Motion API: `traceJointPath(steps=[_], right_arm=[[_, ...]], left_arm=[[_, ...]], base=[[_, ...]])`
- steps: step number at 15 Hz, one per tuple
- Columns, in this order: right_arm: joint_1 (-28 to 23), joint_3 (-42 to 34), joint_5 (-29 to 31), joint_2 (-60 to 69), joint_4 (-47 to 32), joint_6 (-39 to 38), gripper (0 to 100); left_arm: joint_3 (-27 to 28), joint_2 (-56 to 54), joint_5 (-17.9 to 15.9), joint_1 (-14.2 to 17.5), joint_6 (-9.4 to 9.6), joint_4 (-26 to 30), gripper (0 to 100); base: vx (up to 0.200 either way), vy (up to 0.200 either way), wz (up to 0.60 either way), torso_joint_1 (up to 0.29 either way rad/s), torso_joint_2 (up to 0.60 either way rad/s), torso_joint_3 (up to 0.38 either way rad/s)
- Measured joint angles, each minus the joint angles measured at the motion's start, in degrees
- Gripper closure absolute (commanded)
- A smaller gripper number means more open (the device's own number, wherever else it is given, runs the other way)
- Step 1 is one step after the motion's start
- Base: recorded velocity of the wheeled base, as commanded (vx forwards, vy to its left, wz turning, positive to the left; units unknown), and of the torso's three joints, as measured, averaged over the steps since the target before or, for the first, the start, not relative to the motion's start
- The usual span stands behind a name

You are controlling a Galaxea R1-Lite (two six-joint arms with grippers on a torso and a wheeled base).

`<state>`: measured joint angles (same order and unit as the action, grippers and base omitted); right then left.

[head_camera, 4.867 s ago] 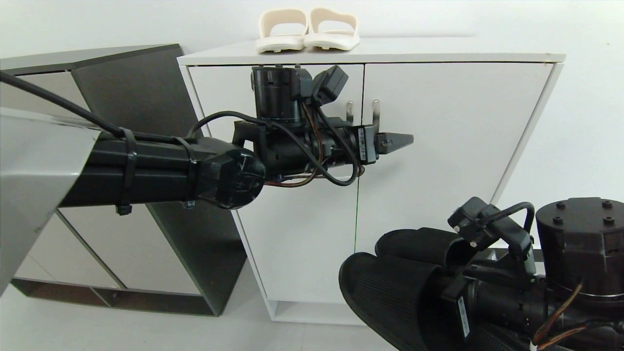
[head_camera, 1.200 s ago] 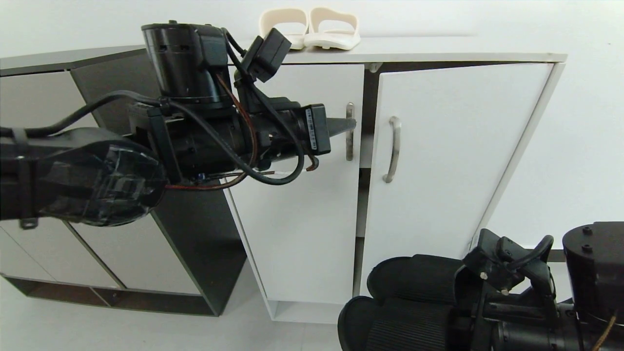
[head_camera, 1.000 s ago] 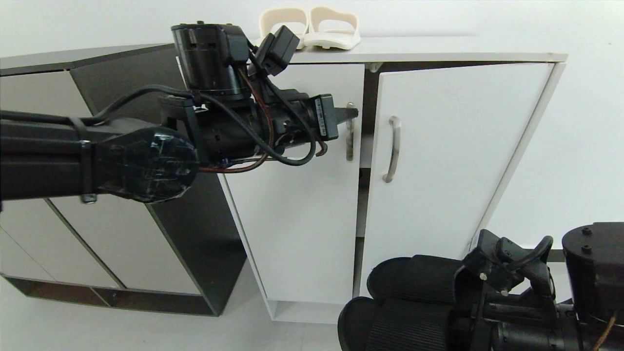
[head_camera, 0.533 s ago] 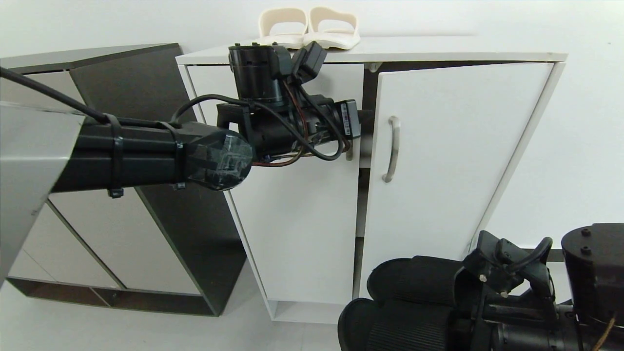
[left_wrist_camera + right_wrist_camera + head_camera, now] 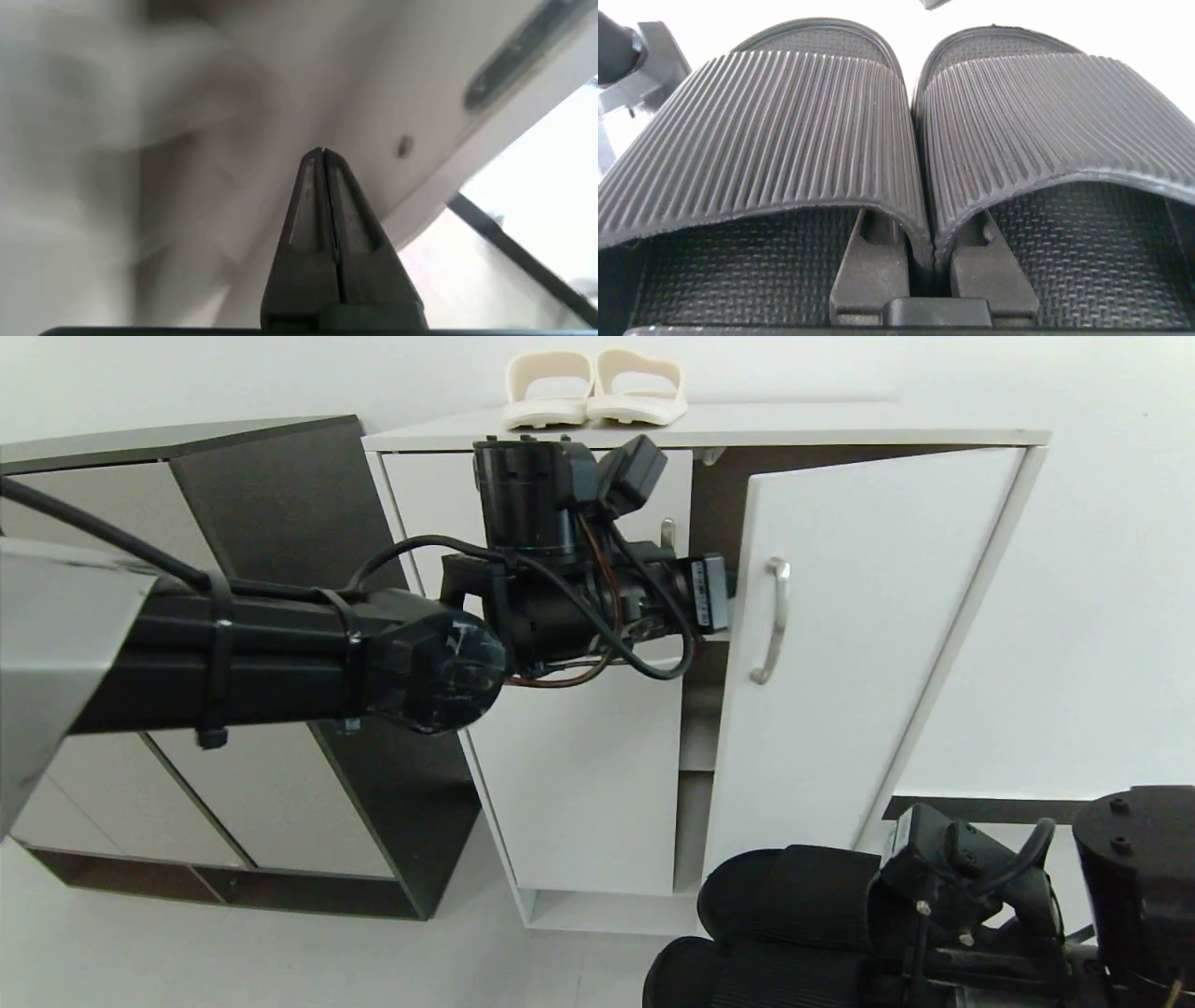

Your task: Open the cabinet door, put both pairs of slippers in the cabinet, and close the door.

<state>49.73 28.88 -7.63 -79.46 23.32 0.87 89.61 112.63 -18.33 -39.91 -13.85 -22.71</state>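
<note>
Door (image 5: 859, 644) on the right of the cabinet (image 5: 840, 425) stands ajar; left fingers (image 5: 306, 215), pressed together, sit in the gap at its edge. Right fingers (image 5: 868, 275) clamp the black slippers (image 5: 785, 140) low before the cabinet. Cream slippers (image 5: 593, 387) lie on top.

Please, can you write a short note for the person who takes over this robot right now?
Left hand: shut, empty, its tip behind the edge of the right door.
Right hand: shut on the black slippers, held low in front of the cabinet.
White slippers: on top of the cabinet.
Done: right door partly open.
Left: open it wide, put both pairs inside, close the door.
</note>
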Motion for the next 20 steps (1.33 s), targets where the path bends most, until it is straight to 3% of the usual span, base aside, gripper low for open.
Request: traceJointPath(steps=[3,5,8,10,13,15,17,20], right_arm=[[0.8,-0.2,0.0,0.0,0.1,0.0,100],[0.8,-0.3,0.1,0.0,0.1,-0.4,100],[-1.3,1.5,3.8,-0.3,0.1,-1.2,100],[-3.3,4.3,14.1,-1.5,0.0,-7.0,100],[-5.7,9.5,26.1,-5.3,0.0,-10.6,100],[-7.0,10.7,27.4,-7.8,0.3,-11.0,100],[-7.5,11.2,27.5,-10.0,2.9,-11.0,100],[-7.6,10.8,27.6,-13.0,6.2,-11.0,100]], left_arm=[[-2.1,-2.3,0.5,-5.8,0.63,-0.2,100],[-2.3,-2.9,2.4,-6.9,1.01,-0.3,100],[-3.4,-4.6,9.8,-3.5,1.65,-0.5,100],[-7.3,-8.5,15.3,-1.5,1.71,-0.2,100],[-20.5,-20.0,20.3,1.3,2.13,-0.1,100],[-31.4,-29.9,24.0,4.3,2.57,0.4,100],[-42.8,-41.5,30.4,7.4,3.56,1.9,100],[-59.4,-60.0,36.4,16.6,4.85,4.9,100]], base=[[-0.200,0.000,0.00,0.004,0.01,0.005],[-0.100,0.000,0.00,-0.001,0.00,0.001],[0.000,0.000,0.00,0.000,0.00,0.000],[0.000,0.000,0.00,0.000,0.00,0.000],[0.000,0.000,0.00,0.000,0.00,0.000],[0.000,0.000,0.00,0.000,0.00,0.000],[0.000,0.000,0.00,0.000,0.00,0.000],[0.000,0.000,0.00,0.000,0.00,0.000]])
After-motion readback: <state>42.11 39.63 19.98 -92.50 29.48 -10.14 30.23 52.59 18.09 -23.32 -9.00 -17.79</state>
